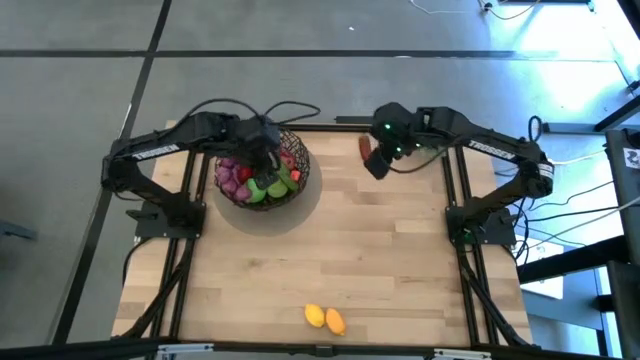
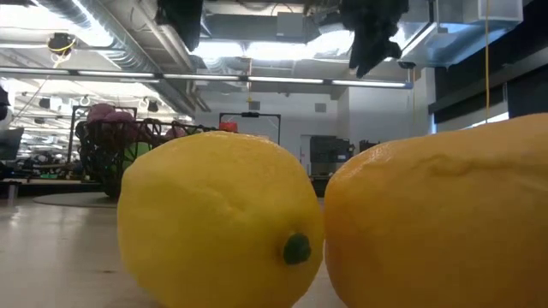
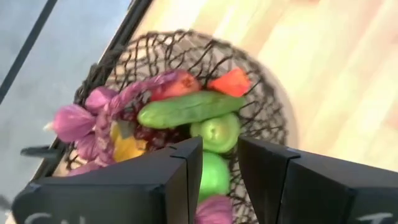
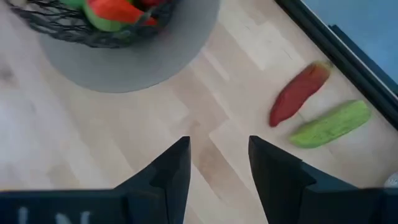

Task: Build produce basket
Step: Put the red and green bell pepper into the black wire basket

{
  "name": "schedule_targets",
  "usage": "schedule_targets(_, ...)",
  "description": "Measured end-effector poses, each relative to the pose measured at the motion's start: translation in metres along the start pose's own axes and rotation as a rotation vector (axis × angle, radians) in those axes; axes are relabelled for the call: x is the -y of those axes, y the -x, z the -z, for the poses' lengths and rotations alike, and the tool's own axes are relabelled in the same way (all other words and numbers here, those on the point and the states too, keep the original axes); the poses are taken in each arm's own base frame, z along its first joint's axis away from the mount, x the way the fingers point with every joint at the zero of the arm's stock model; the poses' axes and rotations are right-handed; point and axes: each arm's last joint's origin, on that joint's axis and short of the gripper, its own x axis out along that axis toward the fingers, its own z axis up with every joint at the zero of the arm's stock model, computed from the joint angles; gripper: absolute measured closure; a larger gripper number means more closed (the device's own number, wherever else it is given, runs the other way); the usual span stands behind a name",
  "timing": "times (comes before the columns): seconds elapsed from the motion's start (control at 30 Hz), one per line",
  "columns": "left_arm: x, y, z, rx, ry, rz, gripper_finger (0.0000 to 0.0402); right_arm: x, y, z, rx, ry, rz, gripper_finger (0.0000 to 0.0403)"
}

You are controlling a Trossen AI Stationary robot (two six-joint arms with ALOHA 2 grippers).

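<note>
The dark wire-mesh basket (image 1: 262,172) stands on a round grey mat at the far left of the table. It holds a cucumber (image 3: 186,109), green apples (image 3: 216,132), a red pepper (image 3: 230,82) and purple grapes (image 3: 149,134). My left gripper (image 3: 219,168) hangs open and empty high above the basket's fill (image 1: 268,152). My right gripper (image 4: 217,165) is open and empty above bare wood (image 1: 378,162). Beside it, a red pepper (image 4: 297,94) and a green pepper (image 4: 329,124) lie flat near the far edge. A lemon (image 1: 314,316) and a mango (image 1: 335,322) lie at the near edge.
The grey mat (image 4: 137,59) reaches out past the basket toward the table's middle. The lemon (image 2: 214,227) and mango (image 2: 445,222) lie side by side right in front of the low camera. Black frame rails run along the table's left, right and far edges.
</note>
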Motion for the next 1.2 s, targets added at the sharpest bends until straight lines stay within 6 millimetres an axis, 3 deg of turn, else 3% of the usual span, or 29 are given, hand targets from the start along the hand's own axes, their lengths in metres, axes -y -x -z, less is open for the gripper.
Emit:
schedule_targets(0.27, 0.016, 0.005, 0.003, 0.020, -0.009, 0.036, 0.0311, 0.037, -0.052, -0.020, -0.113, -0.196, 0.103, 0.0247)
schedule_targets(0.43, 0.017, 0.004, 0.003, 0.019, 0.009, 0.037, 0.0312, 0.064, -0.103, -0.032, -0.174, -0.293, 0.156, 0.0247)
schedule_targets(0.6, 0.017, 0.004, 0.002, 0.024, 0.014, 0.038, 0.0312, 0.089, -0.149, -0.033, -0.260, -0.342, 0.201, 0.0247)
schedule_targets(0.73, 0.017, 0.005, 0.000, 0.044, 0.044, 0.046, 0.0312, 0.107, -0.175, -0.034, -0.282, -0.353, 0.216, 0.0247)
schedule_targets(0.93, 0.017, 0.004, 0.000, 0.044, 0.069, 0.047, 0.0312, 0.128, -0.192, -0.037, -0.242, -0.374, 0.222, 0.0247)
schedule_targets(1.1, 0.017, 0.004, 0.000, 0.044, 0.072, 0.047, 0.0312, 0.142, -0.191, -0.034, -0.276, -0.444, 0.163, 0.0247)
schedule_targets(1.2, 0.017, 0.004, 0.000, 0.043, 0.072, 0.047, 0.0312, 0.143, -0.189, -0.035, -0.284, -0.374, 0.073, 0.0247)
